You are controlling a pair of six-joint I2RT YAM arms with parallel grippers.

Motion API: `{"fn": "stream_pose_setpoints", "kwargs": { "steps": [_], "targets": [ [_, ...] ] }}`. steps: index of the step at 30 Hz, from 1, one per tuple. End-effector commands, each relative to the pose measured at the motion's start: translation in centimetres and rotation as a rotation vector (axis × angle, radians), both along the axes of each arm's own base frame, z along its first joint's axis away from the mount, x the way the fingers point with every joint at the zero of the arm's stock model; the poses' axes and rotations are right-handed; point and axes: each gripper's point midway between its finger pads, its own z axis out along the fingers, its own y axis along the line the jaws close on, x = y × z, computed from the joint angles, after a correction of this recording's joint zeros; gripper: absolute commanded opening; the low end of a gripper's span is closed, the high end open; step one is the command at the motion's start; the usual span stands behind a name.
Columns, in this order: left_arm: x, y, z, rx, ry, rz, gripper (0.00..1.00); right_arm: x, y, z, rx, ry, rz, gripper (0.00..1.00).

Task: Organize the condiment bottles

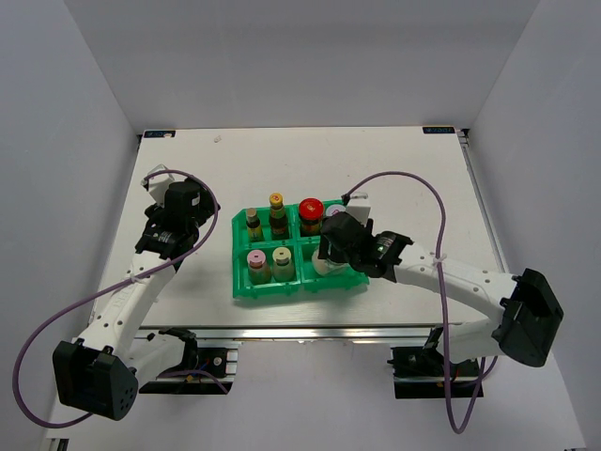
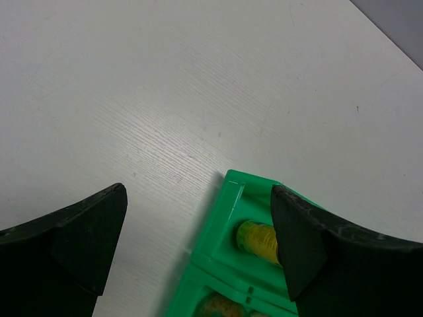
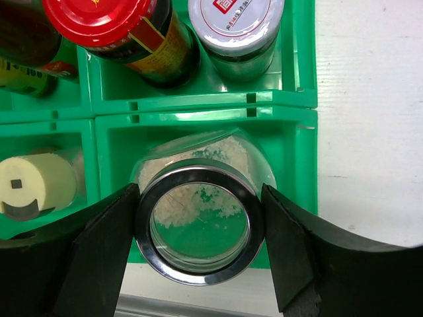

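Observation:
A green tray [image 1: 282, 291] holds the condiment bottles. Two slim dark yellow-capped bottles [image 1: 253, 223] [image 1: 277, 211] share the far-left compartment. The red-lidded jar [image 1: 312, 214] and a silver-lidded jar [image 3: 234, 20] stand far right. The pink-capped [image 1: 256, 266] and cream yellow-capped [image 1: 283, 263] bottles stand near left. My right gripper [image 3: 199, 221] is shut on the lid of a silver-lidded jar of white powder [image 3: 192, 158], whose body is in the near-right compartment. My left gripper [image 2: 198, 218] hangs open over bare table beside the tray's far-left corner [image 2: 228, 191].
White walls enclose the table [image 1: 394, 160] on three sides. A metal rail [image 1: 310, 331] runs along the near edge just in front of the tray. Purple cables [image 1: 413, 183] loop from both arms over the table.

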Motion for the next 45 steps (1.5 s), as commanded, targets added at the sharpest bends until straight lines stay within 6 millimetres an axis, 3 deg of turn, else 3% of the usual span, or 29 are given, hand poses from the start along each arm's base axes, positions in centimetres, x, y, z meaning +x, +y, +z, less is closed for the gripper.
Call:
{"fn": "stream_pose_setpoints", "kwargs": {
  "steps": [1,6,12,14,18,19,22,28,31,35,40,42,45],
  "targets": [
    [0.1,-0.1,0.9,-0.01,-0.036,-0.01,0.98,1.4,1.8,2.2,0.14,-0.071,-0.071,0.0],
    [0.1,0.0,0.9,-0.008,-0.034,-0.007,0.98,1.6,2.2,0.7,0.114,-0.046,-0.069,0.02],
    [0.0,0.0,0.8,-0.008,-0.032,-0.007,0.98,1.8,2.4,-1.1,0.076,-0.018,-0.076,0.23],
    [0.0,0.0,0.8,-0.007,-0.03,-0.009,0.98,1.9,2.4,-1.6,0.064,-0.01,-0.077,0.37],
    [0.0,-0.1,0.8,-0.008,-0.031,-0.012,0.98,2.0,2.7,-1.8,0.052,-0.001,-0.066,0.56],
    [0.0,-0.1,0.8,-0.01,-0.03,-0.011,0.98,1.9,2.7,-1.8,0.046,-0.001,-0.064,0.69],
    [0.0,-0.1,0.8,-0.011,-0.032,-0.011,0.98,2.2,2.7,-0.5,0.056,-0.025,-0.057,0.89],
    [-0.1,0.0,1.1,-0.01,-0.038,-0.005,0.98,2.2,2.0,4.3,0.092,-0.125,-0.01,0.89],
    [-0.2,0.2,1.4,-0.007,-0.048,0.004,0.98,2.5,-0.3,6.6,0.066,-0.196,-0.054,0.89],
    [-0.4,0.6,1.9,0.003,-0.065,0.017,0.98,3.3,-6.0,8.3,0.001,-0.287,-0.197,0.89],
    [-0.5,1.1,2.3,0.02,-0.088,0.029,0.98,4.5,-14.1,8.1,-0.002,-0.339,-0.356,0.89],
    [-0.6,1.3,2.4,0.027,-0.096,0.037,0.98,4.4,-16.4,7.0,-0.029,-0.348,-0.415,0.89],
    [-0.6,1.6,2.8,0.044,-0.12,0.042,0.98,3.5,-18.2,7.5,-0.056,-0.4,-0.44,0.89]
  ]
}}
